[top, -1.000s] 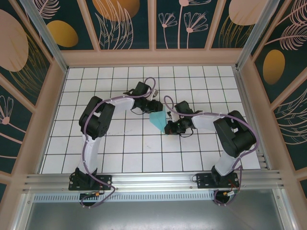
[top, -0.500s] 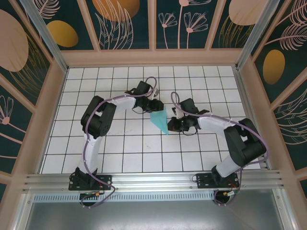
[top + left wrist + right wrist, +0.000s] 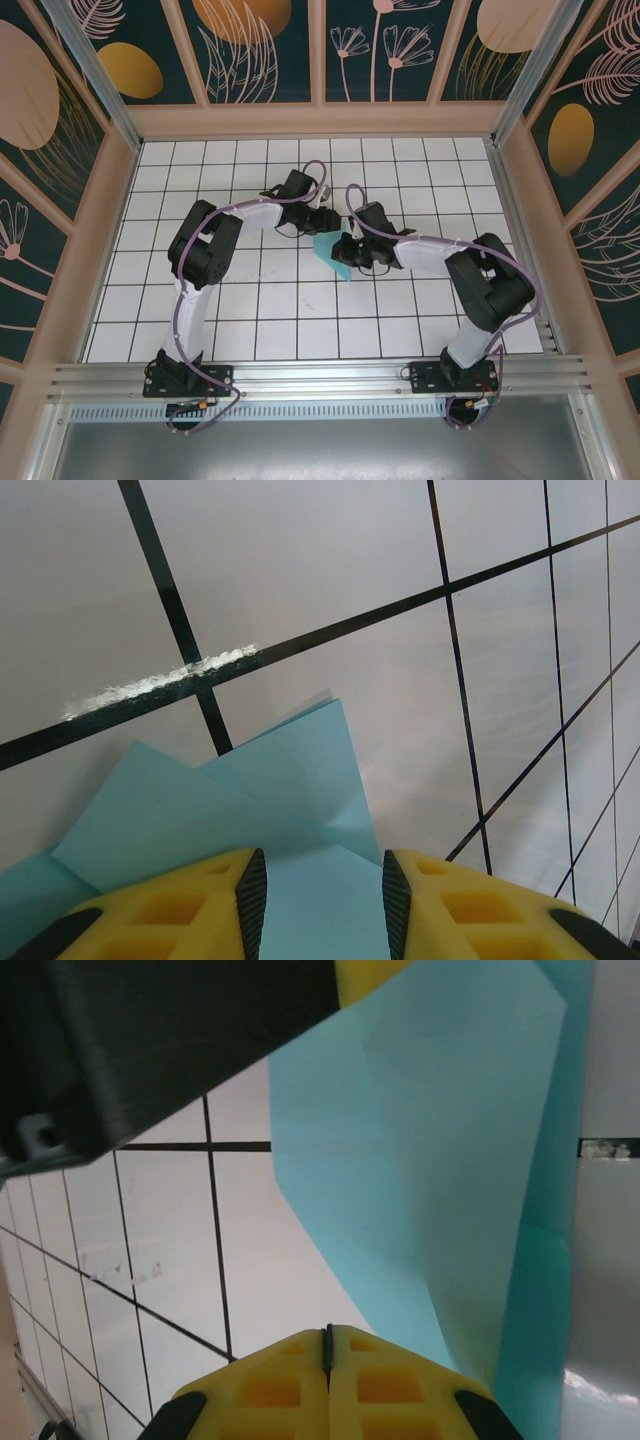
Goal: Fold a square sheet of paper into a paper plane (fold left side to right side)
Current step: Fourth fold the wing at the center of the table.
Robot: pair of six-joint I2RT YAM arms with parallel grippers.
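The light-turquoise paper (image 3: 331, 253) lies as a narrow creased pointed shape on the white grid table between the two arms. My left gripper (image 3: 322, 222) sits on its far end. In the left wrist view the gripper (image 3: 325, 885) stands open, with the folded paper (image 3: 290, 780) flat under the gap between its yellow fingers. My right gripper (image 3: 347, 250) is at the paper's right edge. In the right wrist view the gripper (image 3: 328, 1345) is shut with nothing showing between its pads, and a raised flap of the paper (image 3: 440, 1160) stands just right of it.
The white grid table (image 3: 260, 300) is walled by a wooden frame (image 3: 110, 200) on three sides, with a metal rail (image 3: 320, 378) along the near edge. The left arm's dark wrist (image 3: 150, 1040) hangs close over the right gripper. A scuffed grid line (image 3: 160, 685) runs beyond the paper.
My right gripper has lifted a little and moved back and slightly left over the paper's right edge, and the paper looks about as wide as before from above. The left gripper has stayed on the far end.
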